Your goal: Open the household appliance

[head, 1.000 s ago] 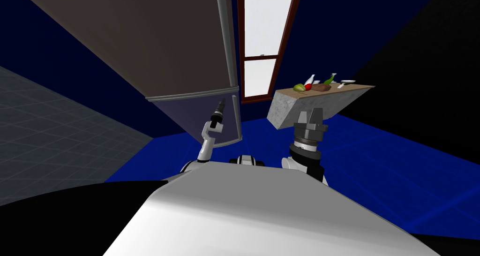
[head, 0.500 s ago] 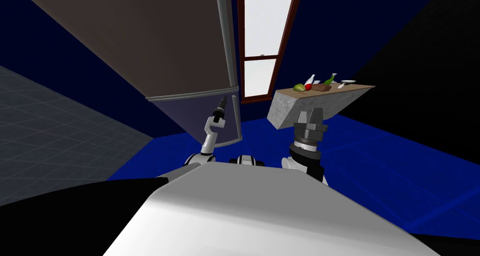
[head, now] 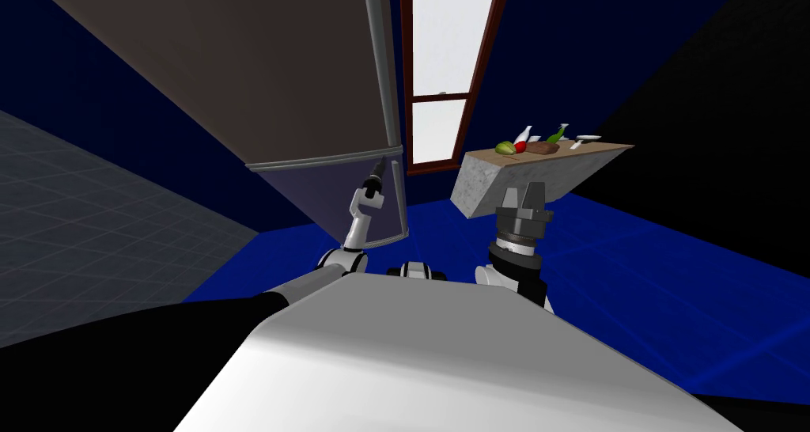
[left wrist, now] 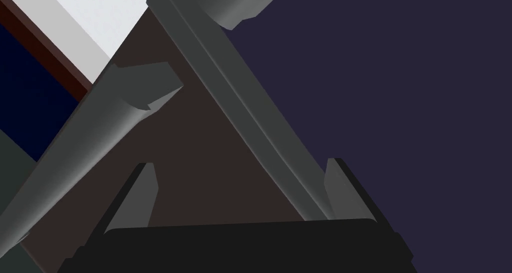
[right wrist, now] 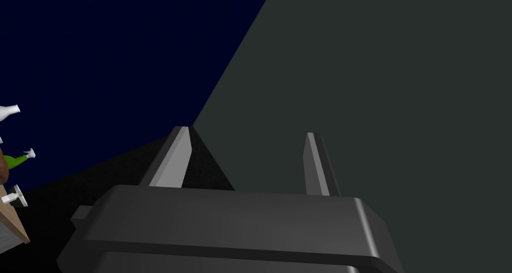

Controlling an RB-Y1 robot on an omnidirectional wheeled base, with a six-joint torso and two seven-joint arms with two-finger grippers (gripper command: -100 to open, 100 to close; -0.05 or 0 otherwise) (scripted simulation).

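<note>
Head view: the fridge [head: 237, 71] stands front-left and its doors look shut. The left gripper [head: 378, 170] is up at the seam btwn upper and lower door, near the grey handle [head: 384, 55], and the right gripper [head: 522, 198] hangs well apart in front of the counter [head: 482, 182]. Left wrist view: the left gripper [left wrist: 240, 162] is spread wide and holds nothing; a grey door strip [left wrist: 240, 105] runs just beside one finger, w/ a rounded bar end [left wrist: 145, 85] near (whose handle, can't tell). Right wrist view: the right gripper [right wrist: 246, 130] is likewise spread and empty, so approx. the approach is done; grasp and pull are left.
</note>
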